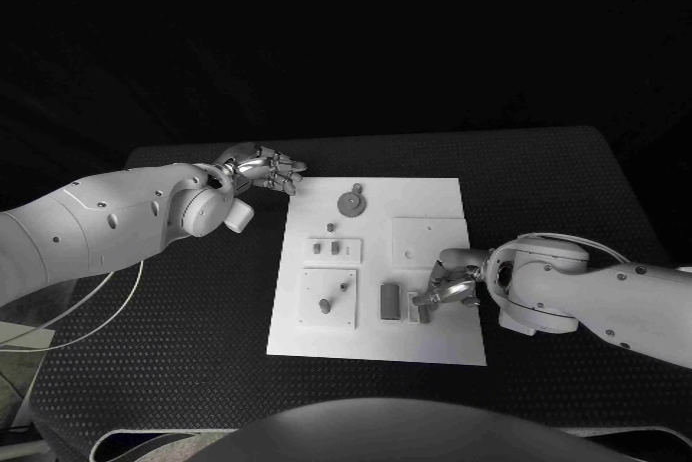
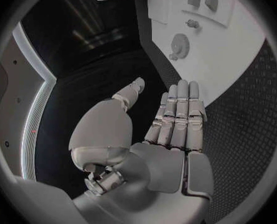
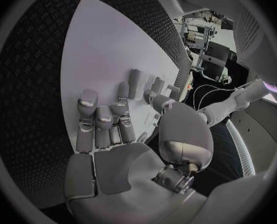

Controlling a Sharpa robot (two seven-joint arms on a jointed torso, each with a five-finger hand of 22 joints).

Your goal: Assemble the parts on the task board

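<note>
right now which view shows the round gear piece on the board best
The head view: the gear lies in plain sight on the far part of the task board, seen from above. The left wrist view shows it larger, beyond the left hand. I cannot pick it out in the right wrist view.

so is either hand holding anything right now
Left hand holds nothing, fingers straight and apart. Right hand is at a small grey part; a grip cannot be told.

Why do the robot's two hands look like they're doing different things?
The left hand hangs off the task board, beyond its far left corner; the right hand is over the board's near right part. The left hand's fingers are stretched out, holding nothing; the right hand's fingers reach down among the parts. Both are silver.
</note>
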